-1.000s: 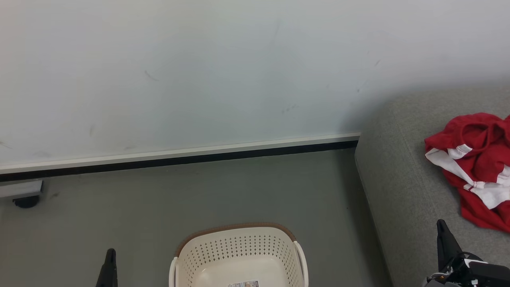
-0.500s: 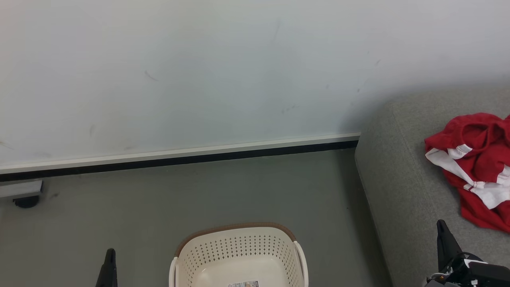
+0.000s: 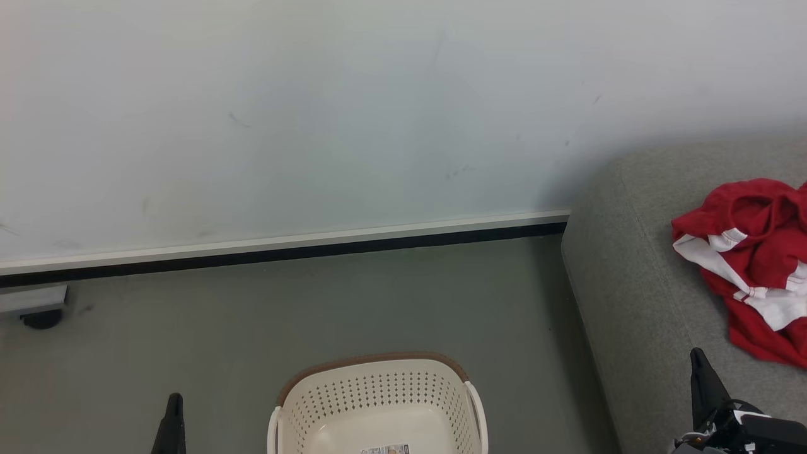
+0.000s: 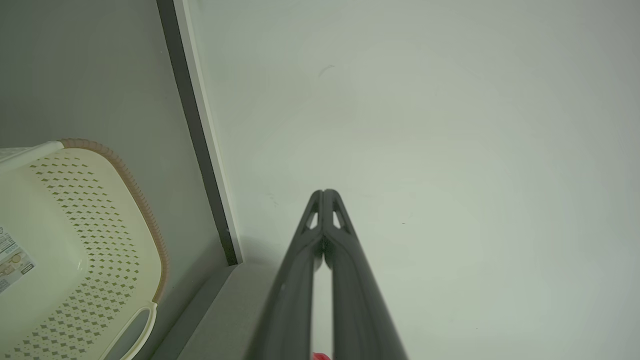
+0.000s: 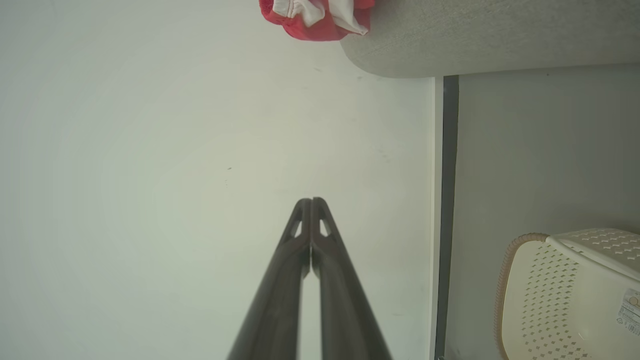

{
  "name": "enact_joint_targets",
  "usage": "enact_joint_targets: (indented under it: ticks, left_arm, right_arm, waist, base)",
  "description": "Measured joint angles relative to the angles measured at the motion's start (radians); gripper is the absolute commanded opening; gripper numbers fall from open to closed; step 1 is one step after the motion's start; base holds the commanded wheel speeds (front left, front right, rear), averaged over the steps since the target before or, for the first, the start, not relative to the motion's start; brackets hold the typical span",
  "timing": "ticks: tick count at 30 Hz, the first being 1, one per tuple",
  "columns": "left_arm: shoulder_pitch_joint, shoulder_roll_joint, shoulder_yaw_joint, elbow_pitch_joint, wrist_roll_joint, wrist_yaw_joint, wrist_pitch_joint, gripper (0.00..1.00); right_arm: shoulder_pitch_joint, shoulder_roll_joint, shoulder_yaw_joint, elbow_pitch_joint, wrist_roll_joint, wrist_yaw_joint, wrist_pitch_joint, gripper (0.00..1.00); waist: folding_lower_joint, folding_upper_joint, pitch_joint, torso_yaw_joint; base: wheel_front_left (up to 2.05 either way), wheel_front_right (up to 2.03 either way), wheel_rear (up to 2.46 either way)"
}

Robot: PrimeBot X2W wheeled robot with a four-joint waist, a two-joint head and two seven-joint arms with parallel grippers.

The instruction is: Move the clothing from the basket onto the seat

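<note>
The red clothing with white panels lies bunched on the grey seat at the right; a corner of the clothing tops the right wrist view beside the seat. The cream basket with a brown rim stands on the floor at bottom centre, with nothing in it but a small label. The basket is at that view's left and the basket at this one's lower right. My left gripper is shut and holds nothing, left of the basket. My right gripper is shut and holds nothing, over the seat's front.
A pale wall with a white-and-black skirting board runs behind the grey floor. A grey fixture on a dark castor sits at the far left by the wall.
</note>
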Motion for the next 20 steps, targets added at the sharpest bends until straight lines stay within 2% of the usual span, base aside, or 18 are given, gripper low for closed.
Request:
enact_joint_targets:
  ticks: [20]
  left_arm:
    - [0.0,-0.001,0.003,0.0,0.001,0.0,0.004,0.0]
  right_arm:
    - [0.0,0.004,-0.006,0.0,-0.006,0.0,0.004,0.0]
  waist:
    - [0.0,0.0,0.0,0.0]
  base:
    - [0.0,0.0,0.0]
